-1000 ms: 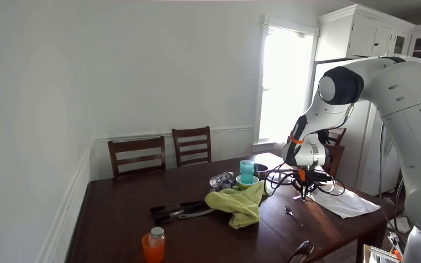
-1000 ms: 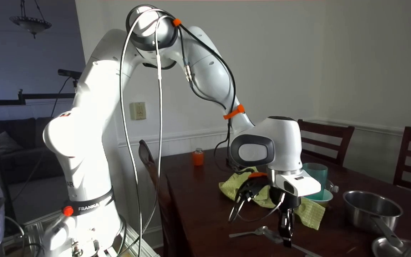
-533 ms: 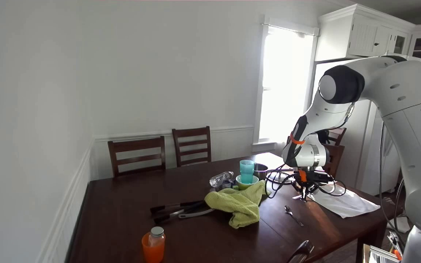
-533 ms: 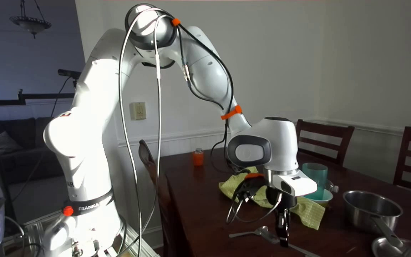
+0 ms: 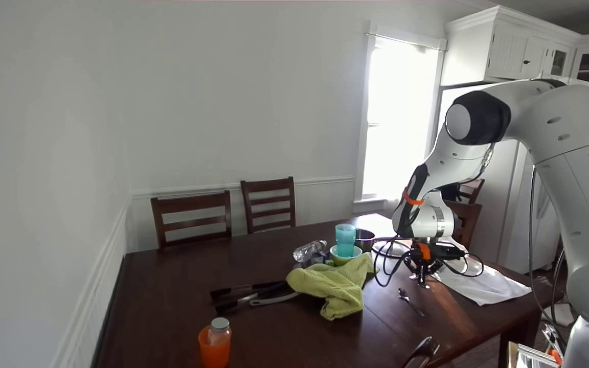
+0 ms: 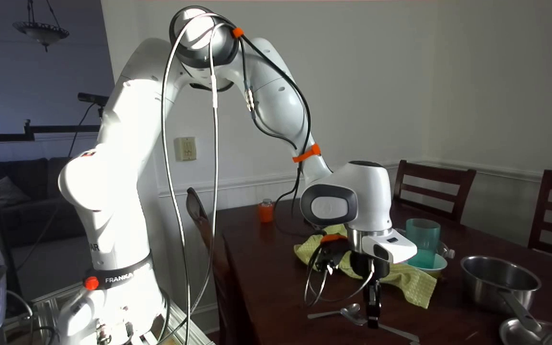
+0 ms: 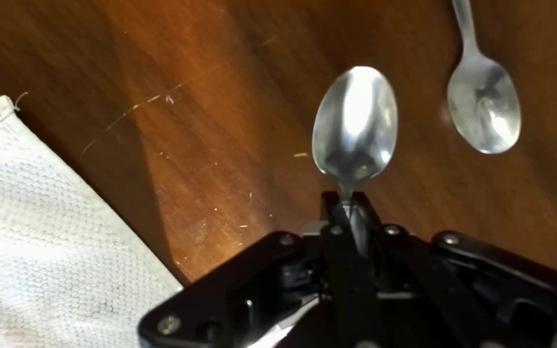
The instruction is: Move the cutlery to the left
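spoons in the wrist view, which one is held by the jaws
The central spoon, its neck clamped between the jaws; the upper-right spoon lies apart, touching neither jaw.

- I see the window (image 5: 402,122) burnt white in an exterior view, the wall (image 5: 248,97) beside it grey.
- A bright streak crosses the dark table (image 5: 172,276) toward the edge nearest the robot arm (image 6: 122,120), whose lower part looks overexposed.
- Behind it, the sofa (image 6: 36,177) sits dim.
- My wrist view shows glare on each spoon (image 7: 356,121) and a white cloth (image 7: 56,227) partly washed out.
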Available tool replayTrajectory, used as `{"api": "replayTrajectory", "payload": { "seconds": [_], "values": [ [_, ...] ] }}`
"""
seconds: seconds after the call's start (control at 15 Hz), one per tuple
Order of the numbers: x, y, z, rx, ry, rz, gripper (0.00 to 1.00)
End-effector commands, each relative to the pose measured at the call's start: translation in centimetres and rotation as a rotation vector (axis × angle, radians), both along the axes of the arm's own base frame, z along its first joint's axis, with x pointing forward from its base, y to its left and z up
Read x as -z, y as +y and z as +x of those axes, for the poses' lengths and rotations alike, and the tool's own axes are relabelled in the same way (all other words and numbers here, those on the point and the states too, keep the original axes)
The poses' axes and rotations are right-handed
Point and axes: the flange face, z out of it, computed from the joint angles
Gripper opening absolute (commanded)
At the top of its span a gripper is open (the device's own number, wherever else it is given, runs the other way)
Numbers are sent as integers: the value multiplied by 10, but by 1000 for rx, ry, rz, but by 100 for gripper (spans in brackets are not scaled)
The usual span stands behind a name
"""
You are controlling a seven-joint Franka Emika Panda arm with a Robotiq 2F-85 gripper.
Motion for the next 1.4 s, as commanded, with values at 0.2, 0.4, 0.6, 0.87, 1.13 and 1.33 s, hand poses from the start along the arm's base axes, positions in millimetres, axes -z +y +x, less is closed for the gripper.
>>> {"api": "replayTrajectory", "payload": {
  "seconds": [0.2, 0.4, 0.6, 0.87, 1.13, 1.33],
  "values": [
    [-2, 26, -10, -237, -41, -7, 2],
    [3, 34, -15, -318, -41, 16, 2],
    [4, 44, -23, -402, -29, 48, 2],
    [8, 51, -35, -511, 11, 46, 2],
    [16, 58, -43, -594, 47, 58, 2],
    [21, 59, -44, -617, 64, 56, 2]
  ]
}}
